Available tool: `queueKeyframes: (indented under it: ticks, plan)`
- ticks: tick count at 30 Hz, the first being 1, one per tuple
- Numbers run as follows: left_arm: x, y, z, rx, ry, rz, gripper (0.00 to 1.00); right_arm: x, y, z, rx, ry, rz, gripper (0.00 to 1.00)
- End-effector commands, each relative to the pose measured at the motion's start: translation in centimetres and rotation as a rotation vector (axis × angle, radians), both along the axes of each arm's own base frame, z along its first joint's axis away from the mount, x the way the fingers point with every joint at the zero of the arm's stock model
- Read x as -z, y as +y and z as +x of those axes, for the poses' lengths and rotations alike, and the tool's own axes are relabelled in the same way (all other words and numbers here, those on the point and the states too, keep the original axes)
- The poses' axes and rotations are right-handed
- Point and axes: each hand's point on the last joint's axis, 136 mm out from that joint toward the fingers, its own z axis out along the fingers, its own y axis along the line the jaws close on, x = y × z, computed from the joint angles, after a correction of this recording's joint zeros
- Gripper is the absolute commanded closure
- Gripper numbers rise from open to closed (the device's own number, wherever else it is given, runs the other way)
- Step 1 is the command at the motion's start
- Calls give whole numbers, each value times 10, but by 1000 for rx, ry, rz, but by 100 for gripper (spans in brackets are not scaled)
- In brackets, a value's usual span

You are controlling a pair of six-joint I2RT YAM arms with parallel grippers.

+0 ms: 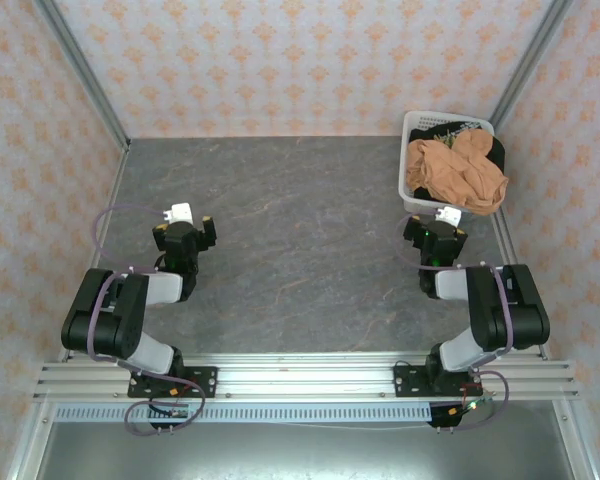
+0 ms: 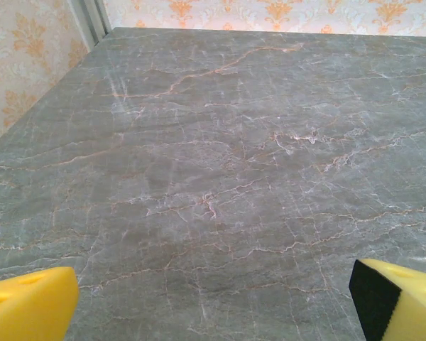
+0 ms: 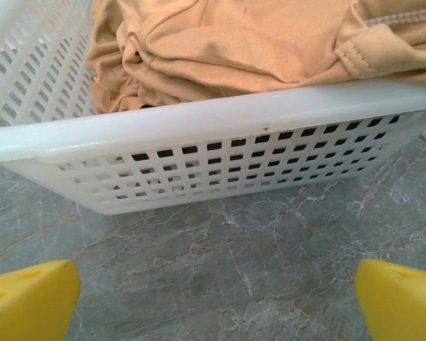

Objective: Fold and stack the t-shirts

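While the orange t-shirt [image 1: 458,172] sits bunched in the white basket [image 3: 199,124] at the far right of the tabletop [image 1: 300,220], the right claw [image 3: 213,298] and left claw [image 2: 213,298] both gape empty, and a low reach risks snagging the rim and dragging the basket.

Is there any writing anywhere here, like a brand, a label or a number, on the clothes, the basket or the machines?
No text can be read in any view.
The orange t-shirt shows plain cloth.
The white basket bears no mark.
The wallpaper carries ornaments, not letters.
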Motion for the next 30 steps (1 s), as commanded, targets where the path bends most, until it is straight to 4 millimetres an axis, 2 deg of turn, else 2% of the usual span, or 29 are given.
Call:
queueKeyframes:
  ticks: [1, 15, 18, 19, 22, 23, 24, 26, 27, 28, 30]
  plan:
    - [-5, 0, 4, 3, -6, 12, 0, -9, -1, 4, 6, -33, 2, 1]
    - [-6, -1, 4, 9, -11, 10, 0, -12, -2, 3, 18, -48, -5, 1]
    - [-31, -10, -1, 36, -14, 51, 0, -54, -8, -8, 110, -63, -71, 1]
    - [-46, -13, -6, 23, -33, 85, 0, -80, -7, -11, 140, -96, -88, 1]
    - [-116, -27, -19, 21, -229, 91, 0, -166, 0, -13, 175, -227, 11, 1]
    - [-141, -23, -22, -43, -282, 21, 0, -187, -1, -11, 206, -225, 94, 1]
    - [-154, -9, -28, -164, -261, -84, 0, -198, 1, -7, 207, -196, 172, 1]
    - [-176, 13, -48, -364, -70, -239, 0, -206, -9, -11, 338, -111, 326, 1]
    - [-179, 20, -44, -429, -51, -271, 0, -204, -7, 0, 321, -86, 365, 1]
    - [-177, 18, -29, -397, 3, -337, 0, -204, -7, 15, 289, -62, 403, 1]
    - [-173, -3, 1, -285, 94, -489, 0, -196, -21, 28, 375, 16, 408, 1]
